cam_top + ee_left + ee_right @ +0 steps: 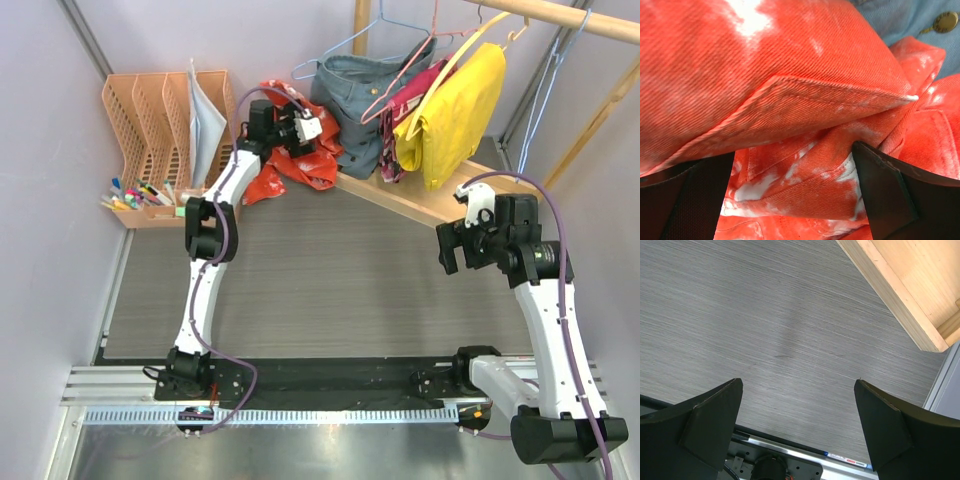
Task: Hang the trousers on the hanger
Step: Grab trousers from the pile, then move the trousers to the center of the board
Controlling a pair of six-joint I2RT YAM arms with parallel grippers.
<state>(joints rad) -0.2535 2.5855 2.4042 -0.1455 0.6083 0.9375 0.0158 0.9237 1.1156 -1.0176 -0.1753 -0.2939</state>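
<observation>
The red-orange trousers [300, 160] with white splotches lie crumpled at the back of the table, against the wooden stand. My left gripper [306, 128] is pressed down into them. In the left wrist view the trousers [790, 100] fill the frame, and my left gripper [792, 165] is open, a fold of cloth lying between its fingers unclamped. The light-blue wire hanger [352, 40] hangs up behind the denim garment. My right gripper [465, 225] hovers over the table at the right; the right wrist view shows this gripper [798, 384] open with only tabletop beneath.
A grey-blue denim garment [360, 105], a yellow garment [455, 115] and a pink wire hanger [400, 85] hang from the wooden rail [560, 15]. The stand's wooden base [430, 200] crosses the back right. Orange file trays [165, 110] and pens [140, 195] stand at the back left.
</observation>
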